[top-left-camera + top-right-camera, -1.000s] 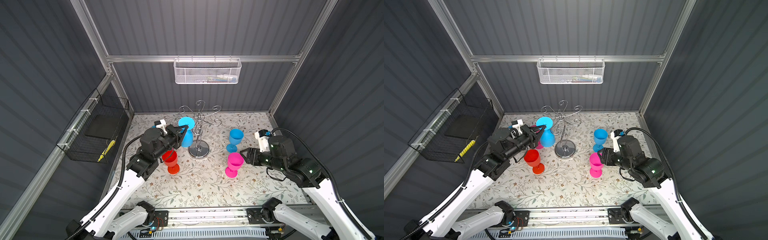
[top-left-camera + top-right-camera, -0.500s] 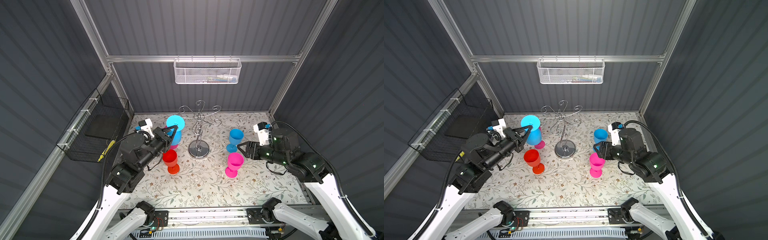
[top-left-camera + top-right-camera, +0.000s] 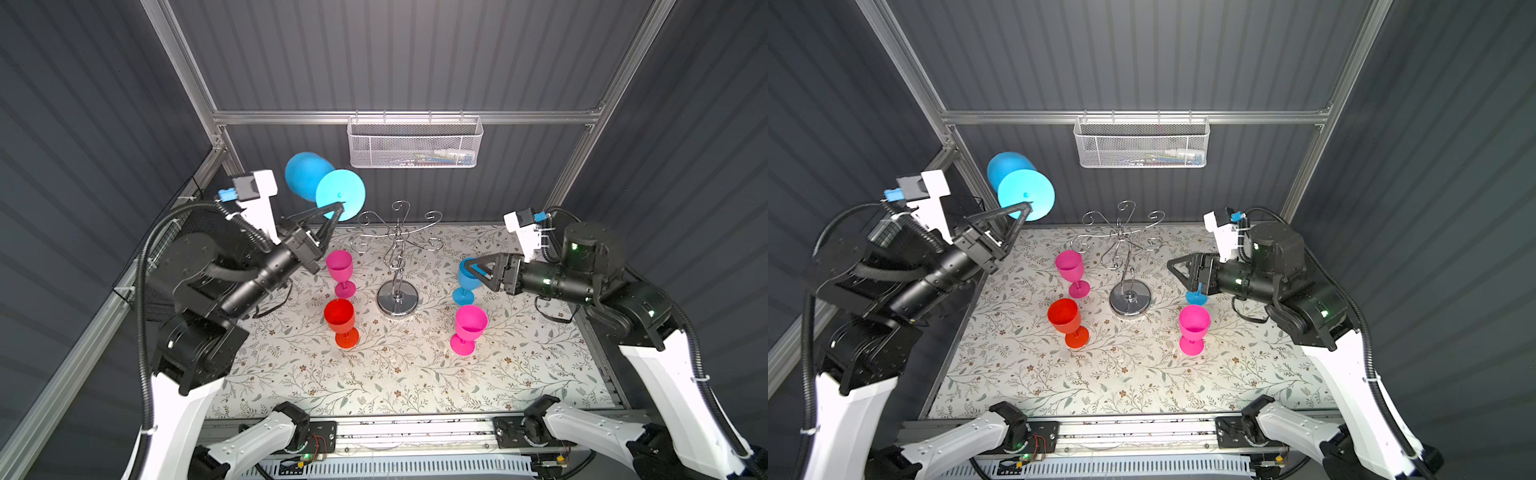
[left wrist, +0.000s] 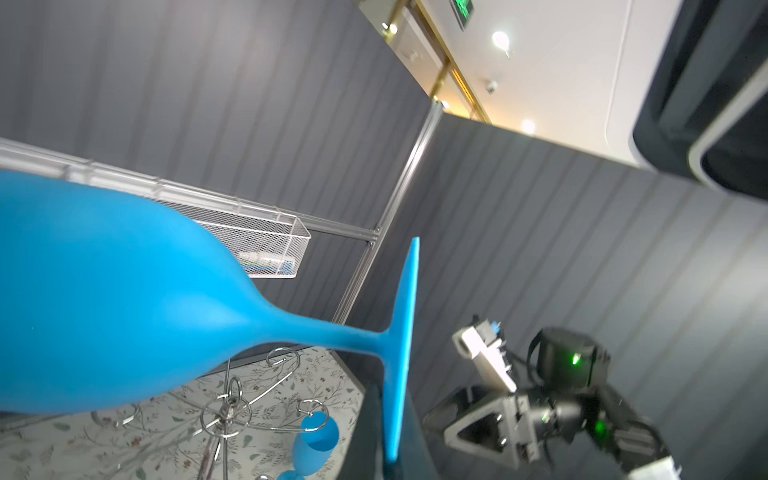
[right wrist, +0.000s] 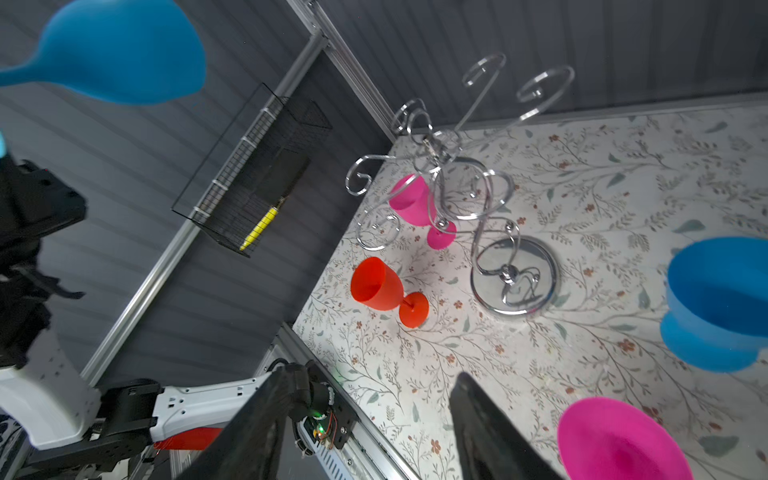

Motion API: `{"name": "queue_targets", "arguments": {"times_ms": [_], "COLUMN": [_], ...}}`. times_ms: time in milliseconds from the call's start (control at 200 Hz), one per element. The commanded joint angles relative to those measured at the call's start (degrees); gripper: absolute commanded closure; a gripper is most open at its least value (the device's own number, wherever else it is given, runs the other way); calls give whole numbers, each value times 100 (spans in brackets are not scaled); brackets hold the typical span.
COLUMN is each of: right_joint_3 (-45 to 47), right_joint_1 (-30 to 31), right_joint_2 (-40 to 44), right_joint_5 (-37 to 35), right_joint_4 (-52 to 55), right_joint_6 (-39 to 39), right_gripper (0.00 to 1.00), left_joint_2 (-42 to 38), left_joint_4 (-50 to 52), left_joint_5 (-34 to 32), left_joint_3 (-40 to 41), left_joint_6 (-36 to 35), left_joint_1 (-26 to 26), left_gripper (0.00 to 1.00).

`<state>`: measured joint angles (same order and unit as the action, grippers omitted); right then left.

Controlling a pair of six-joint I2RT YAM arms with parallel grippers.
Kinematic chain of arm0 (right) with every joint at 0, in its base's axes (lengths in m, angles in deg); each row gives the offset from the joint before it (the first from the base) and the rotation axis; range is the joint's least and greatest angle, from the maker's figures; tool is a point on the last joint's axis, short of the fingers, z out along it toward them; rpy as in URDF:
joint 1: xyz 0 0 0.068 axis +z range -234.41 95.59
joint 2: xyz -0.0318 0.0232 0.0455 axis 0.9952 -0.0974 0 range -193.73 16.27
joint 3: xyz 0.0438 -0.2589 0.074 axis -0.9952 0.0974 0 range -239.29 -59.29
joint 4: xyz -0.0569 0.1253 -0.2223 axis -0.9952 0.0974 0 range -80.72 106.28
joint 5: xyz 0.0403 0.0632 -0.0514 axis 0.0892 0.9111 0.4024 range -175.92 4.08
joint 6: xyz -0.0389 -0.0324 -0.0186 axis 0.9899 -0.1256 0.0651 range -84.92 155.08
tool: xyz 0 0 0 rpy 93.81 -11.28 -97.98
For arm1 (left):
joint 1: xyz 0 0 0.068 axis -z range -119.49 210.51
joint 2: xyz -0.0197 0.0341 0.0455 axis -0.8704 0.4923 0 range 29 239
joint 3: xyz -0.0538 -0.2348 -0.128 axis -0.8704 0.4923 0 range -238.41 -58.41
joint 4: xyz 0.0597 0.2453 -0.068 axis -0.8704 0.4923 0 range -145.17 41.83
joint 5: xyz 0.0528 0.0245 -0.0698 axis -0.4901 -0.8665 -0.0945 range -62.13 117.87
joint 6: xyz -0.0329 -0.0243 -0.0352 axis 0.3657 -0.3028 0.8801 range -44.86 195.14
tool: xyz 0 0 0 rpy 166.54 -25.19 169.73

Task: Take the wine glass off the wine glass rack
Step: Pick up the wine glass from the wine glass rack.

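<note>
The chrome wine glass rack (image 3: 397, 249) (image 3: 1121, 243) stands mid-table on its disc base, with no glass on its scroll arms. A blue wine glass (image 3: 307, 174) (image 3: 1009, 170) hangs tilted in the air, up and left of the rack and clear of it. My left gripper (image 3: 338, 208) (image 3: 1025, 207) (image 4: 392, 436) is shut on the edge of its round foot (image 4: 405, 324). My right gripper (image 3: 468, 270) (image 3: 1173, 270) (image 5: 374, 378) hovers open to the right of the rack with nothing between its fingers. A second blue glass (image 5: 715, 299) lies outside its jaws.
Upright glasses stand on the floral cloth: pink (image 3: 340, 268) and red (image 3: 340, 318) left of the rack, blue (image 3: 465, 286) and pink (image 3: 469, 326) to its right. A white mesh basket (image 3: 413, 143) hangs on the back wall, a black wire basket (image 5: 257, 174) on the left wall.
My left gripper has carried the blue glass up and leftward, away from the rack. My right gripper has risen higher above the table.
</note>
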<state>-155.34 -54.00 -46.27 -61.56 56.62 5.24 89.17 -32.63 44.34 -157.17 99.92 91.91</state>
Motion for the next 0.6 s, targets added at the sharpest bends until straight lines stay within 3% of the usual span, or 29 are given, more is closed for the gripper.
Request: {"name": "queue_targets", "arguments": {"times_ms": [0,125,295,595], "right_joint_3": [-758,-1783,-2826,-3059], "right_joint_1": [-23,-84,-98,-104], "right_joint_2": [-253,-856,-1649,-2295], "right_joint_5": [413,965,1868,2089], "right_joint_4": [-46,84,-8,134], "right_joint_6": [271,359,182,-26], "right_gripper": [35,35,35,35], "left_joint_2": [251,189,328,572], "left_joint_4": [-4,-125,31,388], "left_joint_5": [1073,1124,1120,-655], "left_joint_3": [197,385,439,557], "left_joint_6": [-1820,-2878,-3788,-5780], "left_joint_1": [-20,-13,93,1625], "left_gripper": [100,100,100,100]}}
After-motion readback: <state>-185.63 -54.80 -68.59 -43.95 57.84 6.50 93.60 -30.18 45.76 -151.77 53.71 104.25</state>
